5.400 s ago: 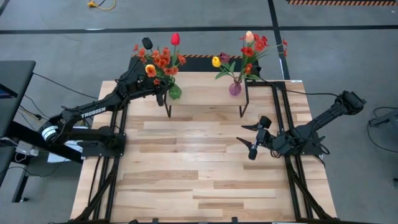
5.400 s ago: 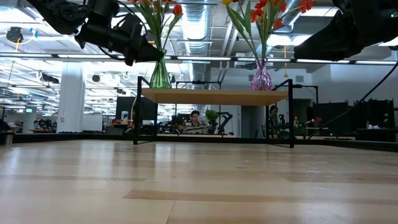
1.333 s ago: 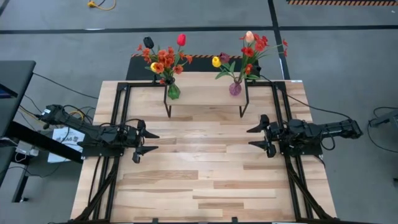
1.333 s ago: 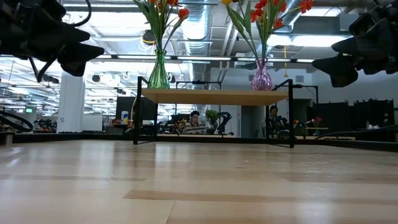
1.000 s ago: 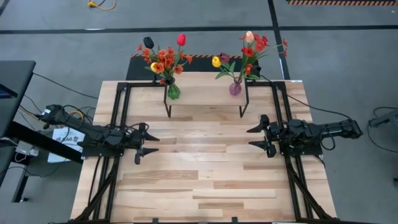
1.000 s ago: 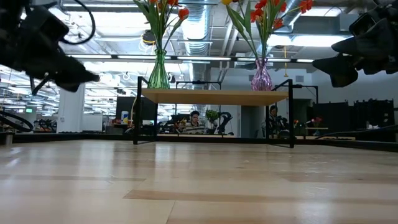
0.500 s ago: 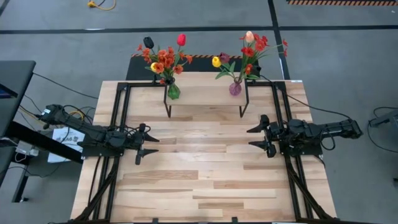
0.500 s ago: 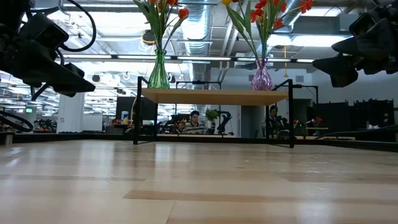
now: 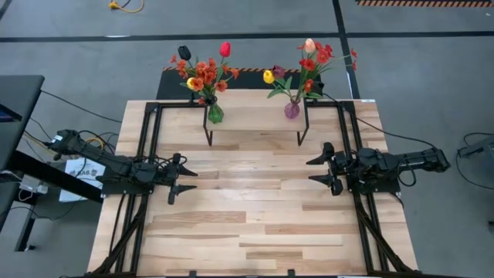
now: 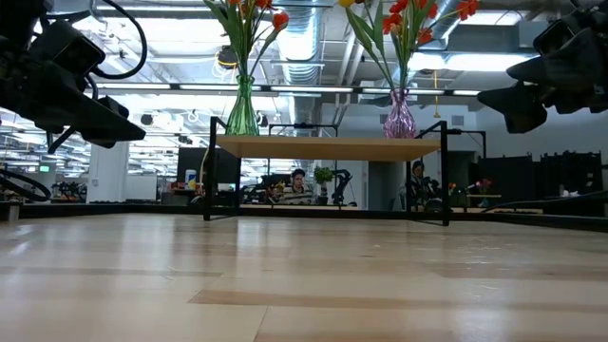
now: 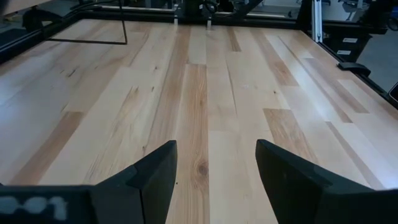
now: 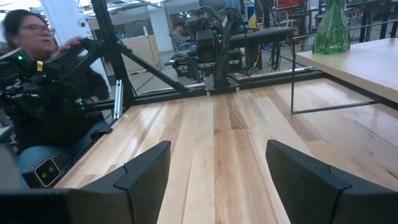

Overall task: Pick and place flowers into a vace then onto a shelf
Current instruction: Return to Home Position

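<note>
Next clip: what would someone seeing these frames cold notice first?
Two bright bouquets of artificial tulips and red-orange blossoms stand out at the table's far edge, one in a green glass vase, one in a purple glass vase, both on the low wood-topped shelf with black legs. Nearer the front, the left gripper and right gripper hang open and empty, facing each other across the light wood slatted tabletop.
</note>
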Tool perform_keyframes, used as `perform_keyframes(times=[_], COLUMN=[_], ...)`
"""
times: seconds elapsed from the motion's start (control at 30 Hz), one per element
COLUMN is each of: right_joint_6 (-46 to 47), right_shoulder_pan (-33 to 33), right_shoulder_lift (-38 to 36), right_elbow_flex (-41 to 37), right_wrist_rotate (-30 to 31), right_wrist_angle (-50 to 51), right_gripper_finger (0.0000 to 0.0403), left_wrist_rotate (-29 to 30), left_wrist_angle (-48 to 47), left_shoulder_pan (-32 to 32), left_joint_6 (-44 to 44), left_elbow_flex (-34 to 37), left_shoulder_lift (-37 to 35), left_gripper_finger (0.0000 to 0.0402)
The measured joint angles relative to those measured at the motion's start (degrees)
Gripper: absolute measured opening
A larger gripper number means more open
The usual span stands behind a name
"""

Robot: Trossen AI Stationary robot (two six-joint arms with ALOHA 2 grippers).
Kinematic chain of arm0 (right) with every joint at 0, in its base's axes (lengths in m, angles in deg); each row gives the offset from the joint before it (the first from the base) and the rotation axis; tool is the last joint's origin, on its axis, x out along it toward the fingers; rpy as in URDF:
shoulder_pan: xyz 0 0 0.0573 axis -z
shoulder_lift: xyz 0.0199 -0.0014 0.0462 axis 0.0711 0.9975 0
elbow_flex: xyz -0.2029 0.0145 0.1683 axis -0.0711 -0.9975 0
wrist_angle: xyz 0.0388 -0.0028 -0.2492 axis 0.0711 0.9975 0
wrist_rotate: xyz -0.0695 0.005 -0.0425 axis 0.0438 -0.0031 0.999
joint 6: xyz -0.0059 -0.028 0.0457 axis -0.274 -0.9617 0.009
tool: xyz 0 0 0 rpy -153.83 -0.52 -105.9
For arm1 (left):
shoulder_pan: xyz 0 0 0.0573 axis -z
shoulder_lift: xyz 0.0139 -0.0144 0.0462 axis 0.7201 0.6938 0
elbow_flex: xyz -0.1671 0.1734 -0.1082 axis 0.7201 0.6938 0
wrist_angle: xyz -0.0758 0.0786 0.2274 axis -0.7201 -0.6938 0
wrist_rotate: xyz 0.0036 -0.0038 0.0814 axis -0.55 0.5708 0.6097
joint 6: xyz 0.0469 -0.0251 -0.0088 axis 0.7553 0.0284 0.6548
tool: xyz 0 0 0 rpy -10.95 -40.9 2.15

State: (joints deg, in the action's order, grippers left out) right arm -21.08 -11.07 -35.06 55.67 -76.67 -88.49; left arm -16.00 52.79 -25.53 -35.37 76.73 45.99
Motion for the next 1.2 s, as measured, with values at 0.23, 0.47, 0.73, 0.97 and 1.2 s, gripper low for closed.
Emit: perform_keyframes(times=[0.23,0.47,0.73,0.97,1.2], right_joint_6=[0.01,0.01,0.01,0.00,0.01], right_shoulder_pan=[0.00,0.01,0.00,0.01,0.01], right_shoulder_lift=[0.00,0.00,0.00,0.00,0.00], right_elbow_flex=[0.00,0.00,-0.02,-0.02,-0.02], right_wrist_rotate=[0.02,0.02,0.02,0.02,0.02], right_wrist_angle=[0.01,0.01,0.01,0.01,0.01], right_gripper_finger=[0.0258,0.0258,0.0258,0.0258,0.0258], left_wrist_rotate=[-0.64,-1.31,-1.42,-1.42,-1.42], left_wrist_angle=[0.35,0.48,0.46,0.46,0.46], left_shoulder_pan=[0.11,0.11,0.11,0.11,0.11], left_joint_6=[0.00,-0.02,-0.02,-0.02,-0.02], left_elbow_flex=[0.13,0.20,0.22,0.24,0.24], left_shoulder_lift=[-3.81,-11.40,-12.02,-12.02,-12.02], left_gripper_finger=[0.0209,0.0209,0.0209,0.0209,0.0209])
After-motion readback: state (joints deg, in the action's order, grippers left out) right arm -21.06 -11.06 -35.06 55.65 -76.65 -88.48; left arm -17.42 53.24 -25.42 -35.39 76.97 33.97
